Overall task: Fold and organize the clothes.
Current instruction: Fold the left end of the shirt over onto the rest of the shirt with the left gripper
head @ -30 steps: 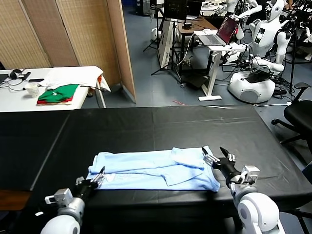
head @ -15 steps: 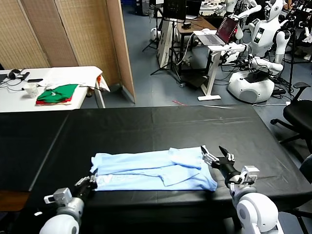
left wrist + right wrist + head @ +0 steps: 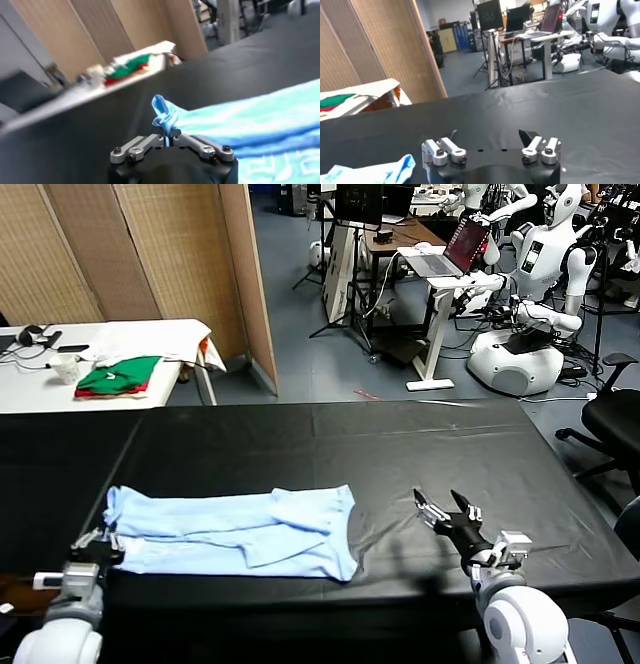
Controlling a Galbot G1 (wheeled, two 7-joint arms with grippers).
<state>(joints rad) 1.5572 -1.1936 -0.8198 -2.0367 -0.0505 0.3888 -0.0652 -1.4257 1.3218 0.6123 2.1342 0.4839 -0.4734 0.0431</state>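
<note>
Fabric of the pale blue T-shirt [image 3: 232, 531] lies folded lengthwise on the black tabletop [image 3: 330, 444] in the head view, toward the robot's left side, with the left claw [image 3: 97, 542] at its near left corner and the right claw [image 3: 443, 513] well apart from it, fingers spread over bare tabletop. The left wrist view shows that claw [image 3: 169, 139] pinching a bunched tip of the shirt. The right wrist view shows its claw [image 3: 491, 147] spread wide, holding nothing.

head cam: high, looking down over the black bench [image 3: 330, 434] | wrist cams: low, close, skimming across it | shared: bench top, lab behind
</note>
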